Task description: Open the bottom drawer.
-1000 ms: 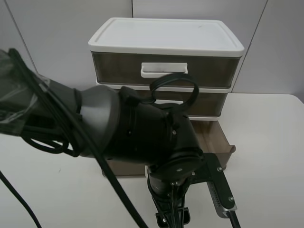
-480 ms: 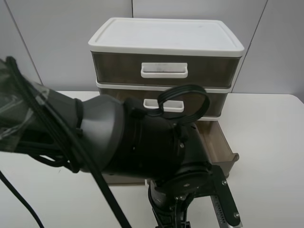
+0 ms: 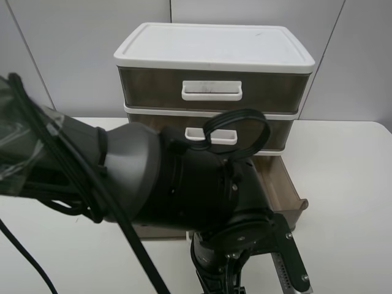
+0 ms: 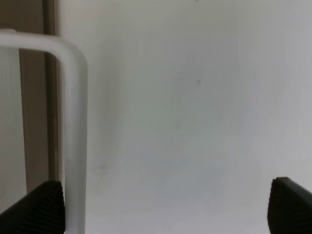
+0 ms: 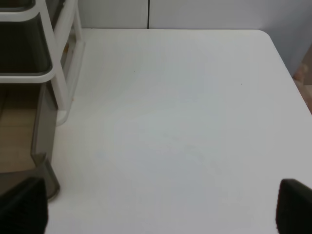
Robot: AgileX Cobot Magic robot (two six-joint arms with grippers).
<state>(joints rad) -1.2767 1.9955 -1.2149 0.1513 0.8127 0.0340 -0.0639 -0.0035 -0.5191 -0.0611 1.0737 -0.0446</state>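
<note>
The bottom drawer (image 3: 283, 184), smoky-brown and translucent, stands pulled out from the drawer unit (image 3: 214, 46); my left arm hides most of it. In the left wrist view its thin white loop handle (image 4: 73, 122) runs just inside one fingertip (image 4: 46, 207). My left gripper (image 4: 165, 209) is open wide and grips nothing; one of its fingers (image 3: 293, 260) shows below the drawer front. My right gripper (image 5: 161, 214) is open and empty over the table, to the right of the drawer's corner (image 5: 41, 146).
The top drawer (image 3: 211, 90) and middle drawer (image 3: 269, 131) are shut, each with a white handle. The white table (image 3: 349, 196) stretches to the right of the unit, with its rounded corner (image 5: 273, 41) far from the drawers. A grey wall stands behind.
Over the last second my left arm drew back toward the camera and the bottom drawer slid a little further out. Nothing has visibly moved in the last half second.
</note>
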